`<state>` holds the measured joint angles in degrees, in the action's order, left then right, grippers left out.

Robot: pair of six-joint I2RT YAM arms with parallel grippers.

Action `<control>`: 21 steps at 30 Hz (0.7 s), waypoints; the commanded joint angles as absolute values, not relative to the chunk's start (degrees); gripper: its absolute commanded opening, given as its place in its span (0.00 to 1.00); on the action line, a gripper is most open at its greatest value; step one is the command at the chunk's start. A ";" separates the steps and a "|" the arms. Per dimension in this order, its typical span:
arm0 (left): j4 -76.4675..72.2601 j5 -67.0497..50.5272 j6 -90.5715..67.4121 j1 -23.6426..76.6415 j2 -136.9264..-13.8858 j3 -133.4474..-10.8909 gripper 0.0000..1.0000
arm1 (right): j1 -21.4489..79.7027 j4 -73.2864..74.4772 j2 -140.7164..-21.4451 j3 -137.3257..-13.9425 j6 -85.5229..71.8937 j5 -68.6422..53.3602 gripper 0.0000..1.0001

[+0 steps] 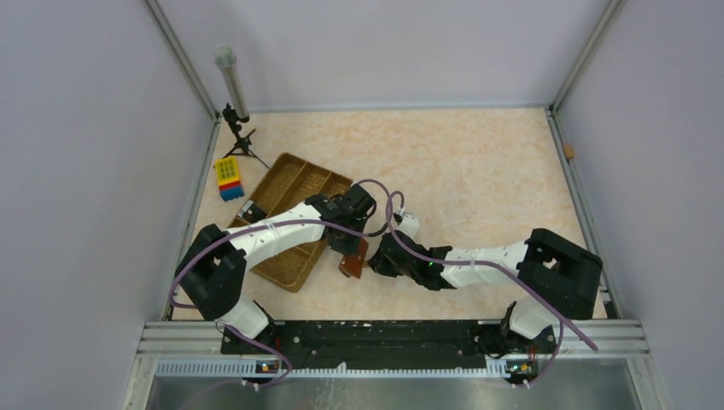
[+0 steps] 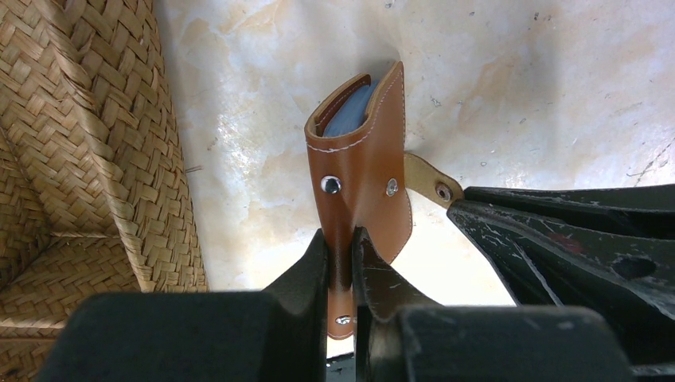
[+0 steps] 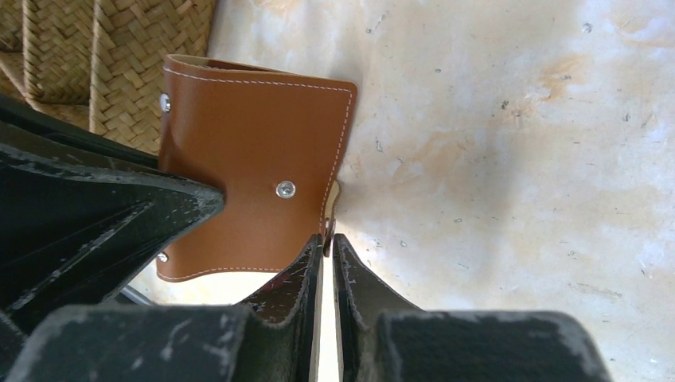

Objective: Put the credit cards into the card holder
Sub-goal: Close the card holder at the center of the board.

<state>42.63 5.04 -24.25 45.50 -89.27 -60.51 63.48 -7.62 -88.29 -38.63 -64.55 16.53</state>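
The brown card holder (image 1: pixel 353 259) hangs just above the tabletop between both arms, beside the woven tray. In the left wrist view the card holder (image 2: pixel 366 175) stands edge-on with its mouth bulging open. A bluish-grey credit card (image 2: pixel 349 115) sits inside that mouth. My left gripper (image 2: pixel 342 235) is shut on the holder's near edge. The holder's strap (image 2: pixel 430 185), which carries a snap, runs off to the right arm's fingers. In the right wrist view the card holder (image 3: pixel 255 159) shows its flat face, and my right gripper (image 3: pixel 326 239) is shut on the strap tab at its tips.
A woven brown compartmented tray (image 1: pixel 290 213) lies left of the holder, under the left arm. A yellow-and-blue block (image 1: pixel 228 178) sits by the left wall. A small tripod with a tube (image 1: pixel 232 85) stands at the back left corner. Metal rails border the tabletop.
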 commanded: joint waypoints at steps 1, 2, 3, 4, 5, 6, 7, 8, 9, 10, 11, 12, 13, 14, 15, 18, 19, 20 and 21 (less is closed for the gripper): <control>45.19 9.58 -22.51 45.35 -90.79 -57.83 0.00 | 64.06 -8.09 -90.01 -40.24 -63.99 16.30 0.09; 45.24 9.58 -22.50 45.35 -90.79 -57.83 0.00 | 64.07 -8.16 -90.08 -40.33 -63.92 16.19 0.09; 45.20 9.58 -22.50 45.36 -90.79 -57.83 0.00 | 64.06 -8.25 -90.09 -40.27 -63.98 16.22 0.09; 45.23 9.58 -22.50 45.37 -90.79 -57.78 0.00 | 64.03 -8.34 -90.04 -40.27 -63.93 16.24 0.09; 45.18 9.58 -22.50 45.35 -90.79 -57.79 0.00 | 64.07 -8.35 -90.02 -40.27 -63.85 16.30 0.08; 45.22 9.58 -22.50 45.40 -90.79 -57.77 0.00 | 64.04 -8.35 -89.85 -40.19 -63.89 16.45 0.06; 45.18 9.58 -22.50 45.42 -90.79 -57.76 0.00 | 64.02 -8.49 -89.67 -40.04 -63.88 16.58 0.05; 45.10 9.57 -22.50 45.44 -90.79 -57.75 0.00 | 64.01 -8.60 -89.42 -39.85 -63.84 16.79 0.02; 45.10 9.47 -22.50 45.36 -90.79 -57.74 0.00 | 64.00 -8.57 -89.18 -39.70 -63.89 16.93 0.00; 45.05 9.42 -22.59 45.41 -90.81 -57.67 0.00 | 64.05 -8.41 -88.77 -39.58 -63.90 17.05 0.00; 44.96 9.30 -22.75 45.39 -90.79 -57.61 0.00 | 64.03 -8.47 -88.06 -39.40 -63.89 17.26 0.00; 44.76 9.13 -23.07 45.40 -90.79 -57.51 0.00 | 64.00 -8.83 -87.30 -38.99 -63.80 17.35 0.00; 44.43 8.69 -23.81 45.36 -90.67 -57.18 0.00 | 63.99 -9.40 -86.49 -38.38 -63.47 17.58 0.00; 43.79 7.99 -24.77 45.41 -90.41 -56.64 0.00 | 64.05 -10.08 -85.58 -37.58 -63.08 17.64 0.00; 42.98 7.05 -26.16 45.42 -90.09 -55.86 0.00 | 64.05 -10.59 -84.73 -37.14 -62.31 17.78 0.00; 38.49 5.19 -31.99 45.46 -88.46 -51.96 0.00 | 63.96 -10.64 -82.56 -36.47 -59.62 17.63 0.00; 35.74 4.51 -33.91 45.61 -87.67 -50.09 0.00 | 63.86 -10.70 -81.95 -36.07 -58.77 17.26 0.00; 33.73 3.59 -35.47 45.68 -86.84 -47.60 0.00 | 63.50 -10.91 -81.44 -35.65 -57.62 16.05 0.00; 31.47 2.99 -37.22 45.85 -86.02 -45.84 0.00 | 63.01 -10.94 -81.01 -35.08 -56.75 15.03 0.00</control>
